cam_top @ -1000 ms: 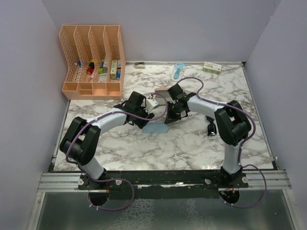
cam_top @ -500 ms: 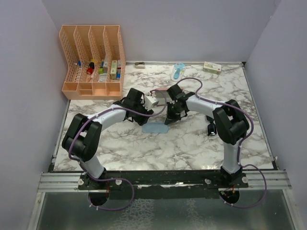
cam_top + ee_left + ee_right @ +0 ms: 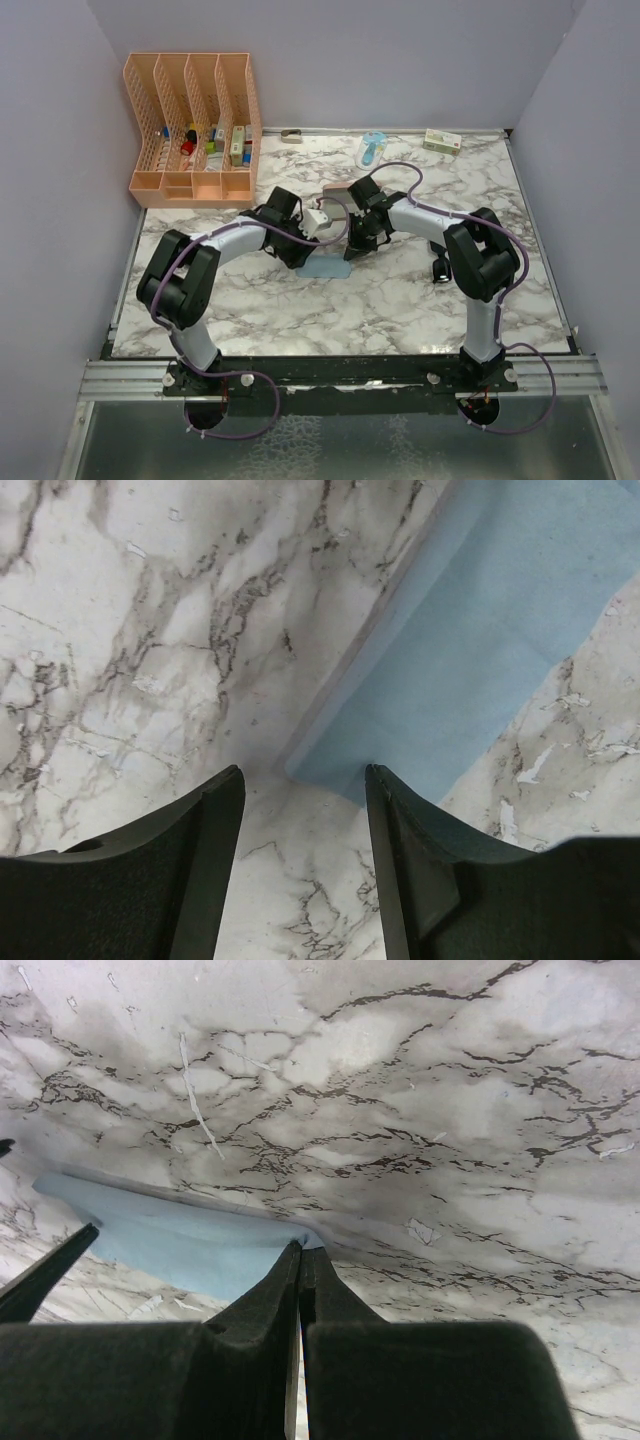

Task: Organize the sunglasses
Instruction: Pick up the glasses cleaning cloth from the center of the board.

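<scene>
The marble desk carries a light blue cloth. The left gripper hovers low with its fingers apart, the cloth's corner just ahead of them. The right gripper is pinched together on the cloth's edge. The sunglasses lie to this gripper's right, beside its arm.

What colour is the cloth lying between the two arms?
Light blue, plain with no pattern; the cloth shows best in the left wrist view.
</scene>
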Controlling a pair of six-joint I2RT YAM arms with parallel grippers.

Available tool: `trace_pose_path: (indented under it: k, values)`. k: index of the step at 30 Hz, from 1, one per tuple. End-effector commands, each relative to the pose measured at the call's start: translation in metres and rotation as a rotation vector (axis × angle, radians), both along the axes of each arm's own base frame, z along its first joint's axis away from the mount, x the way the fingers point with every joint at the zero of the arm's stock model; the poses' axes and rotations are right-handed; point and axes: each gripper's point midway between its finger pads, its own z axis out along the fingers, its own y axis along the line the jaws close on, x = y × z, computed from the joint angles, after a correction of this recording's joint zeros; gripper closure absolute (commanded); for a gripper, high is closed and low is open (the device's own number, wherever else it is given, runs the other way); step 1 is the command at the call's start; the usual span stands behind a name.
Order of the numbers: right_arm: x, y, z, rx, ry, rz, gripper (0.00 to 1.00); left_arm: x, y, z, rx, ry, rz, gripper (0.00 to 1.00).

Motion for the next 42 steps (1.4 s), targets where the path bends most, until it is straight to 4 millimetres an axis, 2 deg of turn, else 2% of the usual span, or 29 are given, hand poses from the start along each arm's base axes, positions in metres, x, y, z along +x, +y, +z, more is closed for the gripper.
trace_pose_path:
  k: [1,8,13,20,27,34,42]
  values:
    - [0.003,-0.002,-0.003,-0.008,0.004,-0.013,0.99,0.017,-0.001,0.008,-0.019,-0.024,-0.019,0.45]
    - [0.003,-0.002,-0.005,-0.014,0.009,-0.006,0.99,0.033,-0.003,0.013,-0.017,-0.039,-0.032,0.44]
    - [0.001,-0.002,-0.009,-0.015,0.023,-0.001,0.99,0.028,-0.011,0.01,-0.041,0.028,-0.052,0.43]
    - [0.003,-0.003,-0.011,-0.03,0.026,0.001,0.99,0.008,-0.008,0.004,-0.041,0.081,-0.097,0.43]
    - [0.005,-0.003,-0.013,-0.034,0.036,-0.006,0.99,0.003,-0.006,0.003,-0.038,0.092,-0.107,0.43]
    - [0.006,-0.006,-0.014,-0.049,0.041,-0.01,0.99,0.024,-0.008,0.026,-0.05,0.033,-0.101,0.43]
    - [0.005,-0.007,-0.016,-0.05,0.05,-0.014,0.99,0.02,-0.014,0.038,-0.079,0.056,-0.136,0.43]
